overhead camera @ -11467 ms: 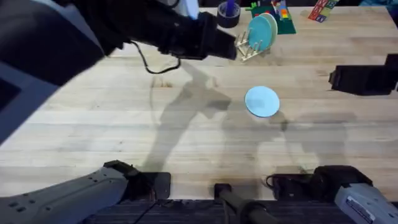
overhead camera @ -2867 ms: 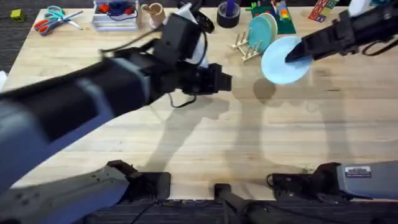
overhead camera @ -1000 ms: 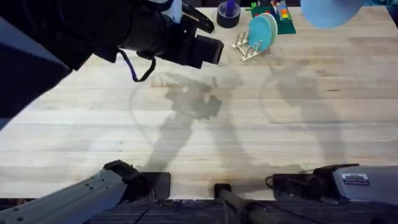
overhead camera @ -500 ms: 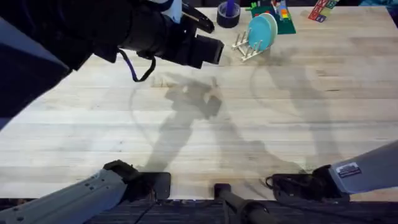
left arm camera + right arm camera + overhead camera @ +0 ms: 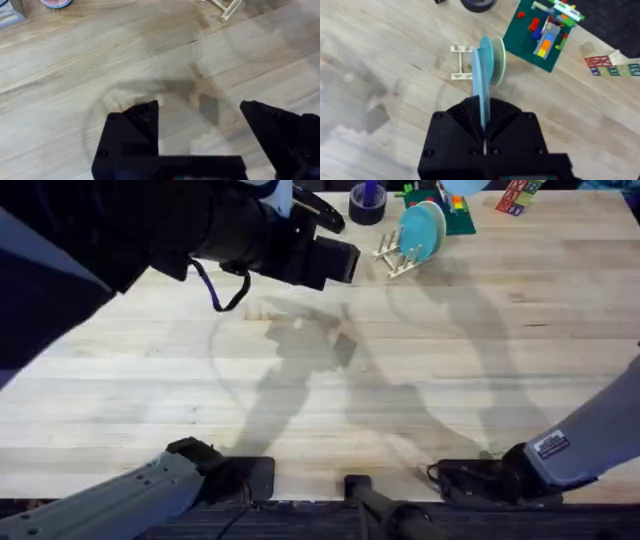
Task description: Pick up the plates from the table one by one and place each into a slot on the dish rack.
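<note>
Right wrist view: the right tool (image 5: 484,131) pinches a pale blue plate (image 5: 481,102) by its edge, held upright and edge-on, high above the dish rack (image 5: 462,62). The plate's far edge lines up roughly over the rack. Two plates already stand in the rack, a teal-green one (image 5: 486,56) and a paler one (image 5: 498,59) just behind it, on the side toward the green block board (image 5: 540,30). The pegs on the other side of the teal-green plate look free.

Overhead view: rack (image 5: 395,252) sits near the far edge of the desk (image 5: 400,380), with the teal-green plate (image 5: 420,230) standing in it. A sliver of the carried plate (image 5: 462,185) shows beyond the rack, at the upper edge of the view. No plate lies flat on the desk near the rack. A dark tape roll (image 5: 367,202) sits just beside the rack.

Left wrist view: left tool (image 5: 200,125) hangs over bare desk (image 5: 75,65), fingers spread wide, holding nothing. In the overhead view it (image 5: 335,260) hovers beside the rack, apart from it.

Step in hand, as I judge it: carrying the last plate over to the rack, before lowering. The next move calls for keeping the plate upright, lining its edge up with an open gap between pegs next to the teal-green plate, then coming straight down and letting go only once the rim is seated. Drifting sideways could knock the standing plates.
</note>
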Tool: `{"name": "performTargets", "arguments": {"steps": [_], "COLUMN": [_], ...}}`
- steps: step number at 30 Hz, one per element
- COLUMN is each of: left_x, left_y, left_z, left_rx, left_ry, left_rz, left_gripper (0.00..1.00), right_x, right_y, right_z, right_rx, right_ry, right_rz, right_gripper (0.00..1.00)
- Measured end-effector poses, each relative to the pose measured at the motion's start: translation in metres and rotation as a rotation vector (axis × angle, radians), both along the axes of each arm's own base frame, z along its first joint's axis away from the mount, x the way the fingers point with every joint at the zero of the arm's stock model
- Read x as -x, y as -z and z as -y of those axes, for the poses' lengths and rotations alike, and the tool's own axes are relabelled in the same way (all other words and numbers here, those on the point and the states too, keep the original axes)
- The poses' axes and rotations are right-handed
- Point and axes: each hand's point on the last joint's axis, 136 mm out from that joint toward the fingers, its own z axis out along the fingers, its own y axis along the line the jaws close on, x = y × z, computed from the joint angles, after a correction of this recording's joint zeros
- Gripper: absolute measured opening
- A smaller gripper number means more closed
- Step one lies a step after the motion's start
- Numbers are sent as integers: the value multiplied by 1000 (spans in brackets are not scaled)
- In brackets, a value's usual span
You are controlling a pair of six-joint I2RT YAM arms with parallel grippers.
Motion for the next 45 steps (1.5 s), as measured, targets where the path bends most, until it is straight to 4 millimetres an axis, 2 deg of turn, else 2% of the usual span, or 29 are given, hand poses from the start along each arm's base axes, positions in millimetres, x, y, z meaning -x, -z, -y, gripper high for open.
{"name": "performTargets", "arguments": {"steps": [7, 15, 32, 45], "left_x": [0, 0, 0, 0], "left_y": [0, 0, 0, 0], "left_z": [0, 0, 0, 0], "left_rx": [0, 0, 0, 0], "left_ry": [0, 0, 0, 0], "left_rz": [0, 0, 0, 0], "left_gripper": [995, 996, 995, 995], "right_x": [-9, -16, -33, -48], "right_y": [23, 38, 90, 119], "right_z": [-6, -7, -12, -15], "right_rx": [11, 17, 36, 42], "right_ry": [-8, -8, -11, -11], "right_rz": [-53, -86, -195, -227], "right_gripper": [29, 30, 30, 31]}}
